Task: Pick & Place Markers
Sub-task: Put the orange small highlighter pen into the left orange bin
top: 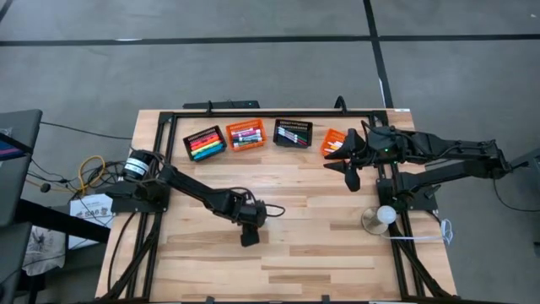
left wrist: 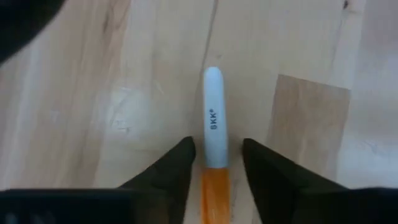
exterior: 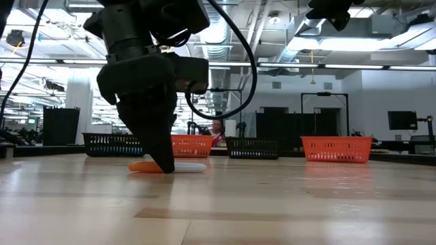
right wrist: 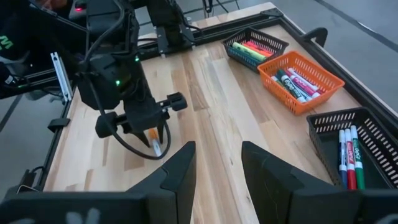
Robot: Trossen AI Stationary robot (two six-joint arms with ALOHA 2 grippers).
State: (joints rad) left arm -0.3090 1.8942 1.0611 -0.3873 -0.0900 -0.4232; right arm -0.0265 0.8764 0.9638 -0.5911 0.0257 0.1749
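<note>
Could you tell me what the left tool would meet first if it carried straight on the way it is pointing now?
The left tool points down at the table, with a white, orange-capped marker lying between its open fingers. Going straight on, it would likely meet that marker, or the tabletop beside it; depth is hard to judge.

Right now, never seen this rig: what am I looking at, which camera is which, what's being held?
Two dark robot arms work at a wooden table. One picture looks straight down, one looks level along the tabletop, and one sits on each wrist. Along the far edge stand four small baskets, two black and two orange, all showing markers. The left gripper is down at the table, its fingers either side of a single marker with a white barrel and orange cap; they do not look closed on it yet. The right gripper hovers empty near the rightmost orange basket, fingers apart.
</note>
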